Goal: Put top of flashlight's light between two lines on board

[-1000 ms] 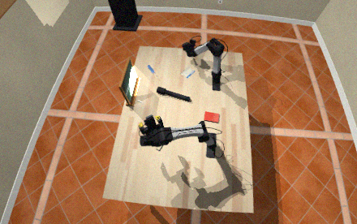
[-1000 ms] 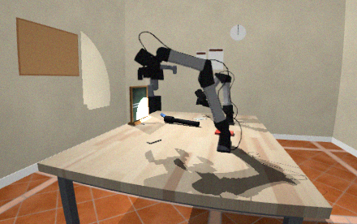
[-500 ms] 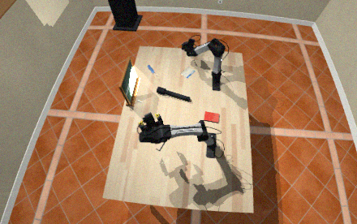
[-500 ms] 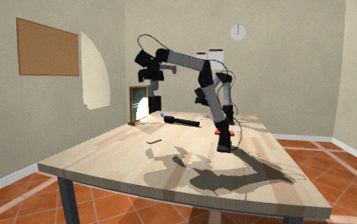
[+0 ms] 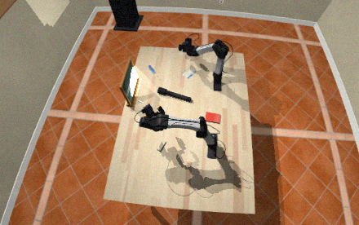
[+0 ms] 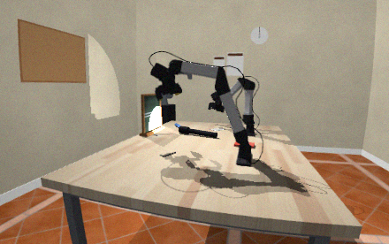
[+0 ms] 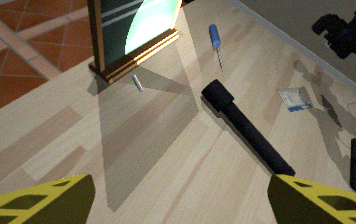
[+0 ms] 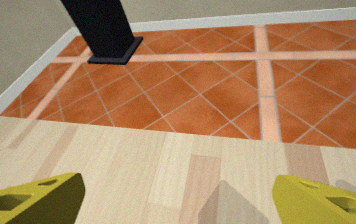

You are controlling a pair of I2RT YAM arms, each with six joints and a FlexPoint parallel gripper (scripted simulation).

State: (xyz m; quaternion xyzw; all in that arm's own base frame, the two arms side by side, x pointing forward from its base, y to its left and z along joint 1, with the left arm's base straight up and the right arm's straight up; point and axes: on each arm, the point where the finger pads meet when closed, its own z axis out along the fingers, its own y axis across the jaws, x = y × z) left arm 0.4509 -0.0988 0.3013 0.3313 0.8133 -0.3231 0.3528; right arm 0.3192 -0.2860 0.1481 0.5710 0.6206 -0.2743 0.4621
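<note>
The green board [image 5: 127, 81] [image 6: 151, 102] [image 7: 114, 42] stands upright in its wooden frame near the table's edge. The bright light [image 6: 156, 120] [image 7: 155, 31] covers its right part; in the exterior view its top reaches above the pale lines. In the left wrist view that top is cut off. The black flashlight [image 5: 175, 94] [image 6: 199, 132] [image 7: 255, 134] lies on the table, head towards the board. My left gripper [image 5: 155, 109] [image 7: 181, 183] is open and empty, above the table beside the flashlight's head. My right gripper [image 5: 182, 47] [image 8: 179, 182] is open and empty over the far end.
A blue screwdriver [image 5: 152, 69] [image 7: 215, 36] lies beyond the flashlight's head, a white packet [image 5: 188, 72] [image 7: 295, 99] farther right. A white chalk [image 7: 137, 83] lies before the board. A red block [image 5: 213, 117] [image 6: 244, 144] lies between the arm bases, a small dark item [image 5: 162, 147] nearer the front.
</note>
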